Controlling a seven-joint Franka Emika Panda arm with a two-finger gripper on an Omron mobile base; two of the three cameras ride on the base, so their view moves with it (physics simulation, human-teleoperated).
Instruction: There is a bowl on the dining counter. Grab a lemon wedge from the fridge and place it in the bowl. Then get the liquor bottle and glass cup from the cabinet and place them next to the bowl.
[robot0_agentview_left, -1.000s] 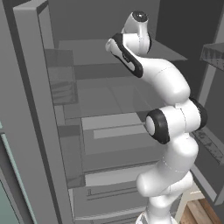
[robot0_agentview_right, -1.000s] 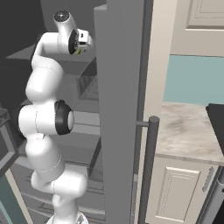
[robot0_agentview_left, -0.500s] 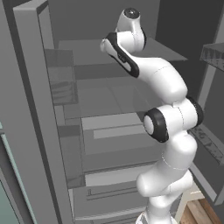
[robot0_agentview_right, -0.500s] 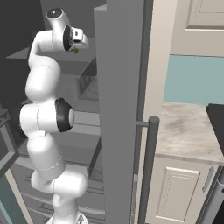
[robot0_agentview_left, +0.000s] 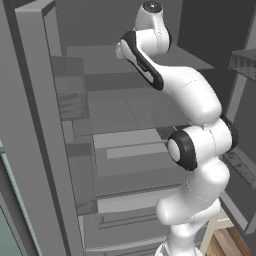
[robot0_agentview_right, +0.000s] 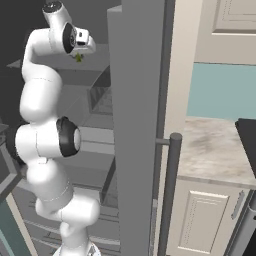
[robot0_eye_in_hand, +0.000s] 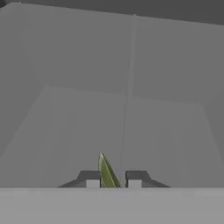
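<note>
Now, in the left base view, the white arm reaches up into the open fridge (robot0_agentview_left: 125, 130), its glossy rounded links and dark joint bands set against flat grey shelves and drawers; the hand is turned away behind the wrist, so the jaws cannot be judged here. A second ago the wrist sat lower; it has since risen toward the top of the compartment.

In the right base view the gripper (robot0_agentview_right: 80, 54) hangs above an upper shelf, and a small green-yellow sliver, the lemon wedge (robot0_agentview_right: 78, 58), sits at its tip. The fridge's matte steel door with its long round handle (robot0_agentview_right: 169, 195) stands beside a beige marbled countertop (robot0_agentview_right: 212, 155) over cream panelled cabinets.

In the hand view the jaws are drawn close, pinching the lemon wedge (robot0_eye_in_hand: 106, 173) between the two dark fingertips (robot0_eye_in_hand: 89, 178) (a thin pointed blade, green shading to yellow), clear of the plain grey shelf behind.
</note>
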